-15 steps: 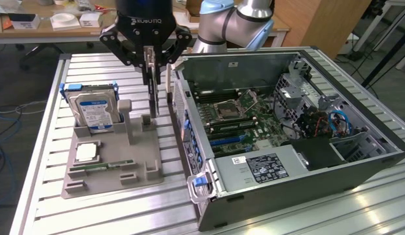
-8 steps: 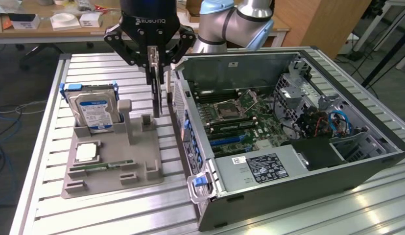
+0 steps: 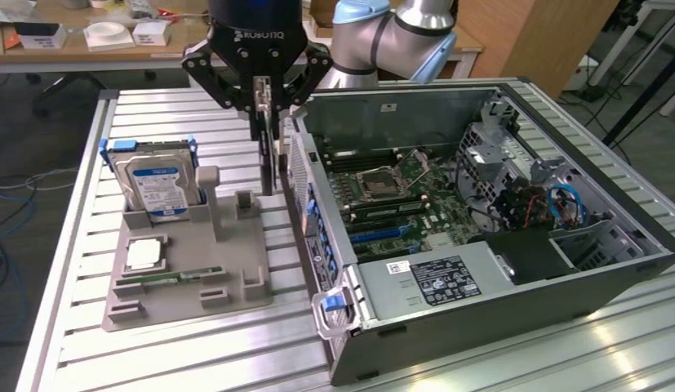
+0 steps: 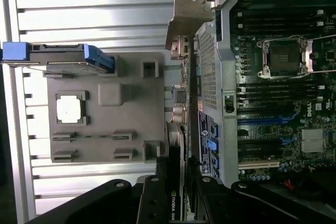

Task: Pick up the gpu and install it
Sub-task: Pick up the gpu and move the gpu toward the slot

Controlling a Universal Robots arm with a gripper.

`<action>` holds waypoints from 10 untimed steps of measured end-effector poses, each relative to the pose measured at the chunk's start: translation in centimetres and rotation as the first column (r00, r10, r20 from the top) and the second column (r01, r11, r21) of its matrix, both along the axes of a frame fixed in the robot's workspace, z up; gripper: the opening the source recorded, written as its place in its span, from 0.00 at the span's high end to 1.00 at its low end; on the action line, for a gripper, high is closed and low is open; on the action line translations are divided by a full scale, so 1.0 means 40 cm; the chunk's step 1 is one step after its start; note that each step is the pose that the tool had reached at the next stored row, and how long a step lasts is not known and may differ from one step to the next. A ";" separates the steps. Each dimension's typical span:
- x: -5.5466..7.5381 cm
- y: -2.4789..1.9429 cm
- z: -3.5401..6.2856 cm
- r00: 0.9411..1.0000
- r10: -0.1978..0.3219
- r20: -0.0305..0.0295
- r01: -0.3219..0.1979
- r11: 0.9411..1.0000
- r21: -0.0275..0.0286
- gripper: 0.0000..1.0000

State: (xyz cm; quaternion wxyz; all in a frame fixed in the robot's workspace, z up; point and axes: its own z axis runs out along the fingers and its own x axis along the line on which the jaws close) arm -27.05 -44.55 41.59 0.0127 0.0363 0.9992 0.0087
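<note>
One arm is at work; its gripper [image 3: 265,110] hangs over the slatted metal counter [image 3: 76,163], above the gap between a grey holder [image 3: 245,278] and an open computer case [image 3: 598,269]; the black fingers [image 3: 223,82] are clamped on the upper edge of the gpu [image 3: 274,155], which hangs upright and edge-on to the exterior view, just beside the case's perforated wall; whether its lower end touches the holder cannot be told. From the wrist view the gpu [image 4: 175,156] runs as a thin dark strip with a green-lettered label between the fingers [image 4: 152,203] of the gripper [image 4: 176,211], with the holder [image 4: 136,129] on one side and the motherboard [image 4: 283,103] on the other. On the holder a hard drive [image 3: 157,184] with a blue-white label stands on edge in its slot; a square silver processor [image 3: 144,253] lies flat nearer the camera; a slim green memory stick [image 3: 168,278] lies just beside it. Inside the case the motherboard [image 3: 414,196] lies exposed.
</note>
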 end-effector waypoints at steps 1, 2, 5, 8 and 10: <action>0.002 0.000 0.000 1.000 0.000 0.000 0.000 1.000 0.000 0.74; 0.004 0.000 0.000 1.000 0.000 0.000 0.000 1.000 0.000 0.74; 0.008 0.000 0.000 1.000 0.001 0.000 -0.001 1.000 0.000 0.74; 0.013 0.000 0.000 1.000 0.001 0.000 -0.001 1.000 0.000 0.74; 0.015 0.000 0.000 1.000 0.001 0.000 -0.001 1.000 0.000 0.74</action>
